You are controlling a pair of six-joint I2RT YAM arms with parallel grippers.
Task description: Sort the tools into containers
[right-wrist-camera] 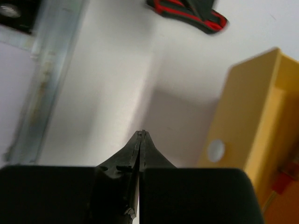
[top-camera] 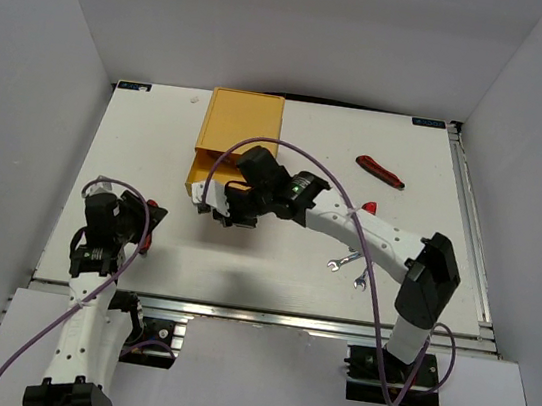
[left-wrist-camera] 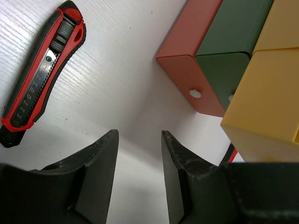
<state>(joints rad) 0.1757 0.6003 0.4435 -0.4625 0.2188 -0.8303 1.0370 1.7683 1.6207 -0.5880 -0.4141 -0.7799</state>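
Note:
The chest of containers (top-camera: 243,121) stands at the back centre, its yellow top drawer (top-camera: 197,178) pulled out toward the front. In the right wrist view that drawer (right-wrist-camera: 247,107) shows its white knob (right-wrist-camera: 216,149) and something red inside (right-wrist-camera: 285,179). My right gripper (right-wrist-camera: 142,133) is shut on nothing, just left of the knob and apart from it (top-camera: 219,212). My left gripper (left-wrist-camera: 139,135) is open and empty above bare table at the front left (top-camera: 141,217). A red-and-black utility knife (left-wrist-camera: 42,79) lies left of its fingers. The red (left-wrist-camera: 187,60) and green (left-wrist-camera: 229,51) drawers are closed.
A second red-and-black knife (top-camera: 380,171) lies at the back right. Two small silver wrenches (top-camera: 348,264) lie beside the right arm, with a small red piece (top-camera: 369,207) showing behind that arm. The table's metal rail (right-wrist-camera: 44,79) runs along the near edge.

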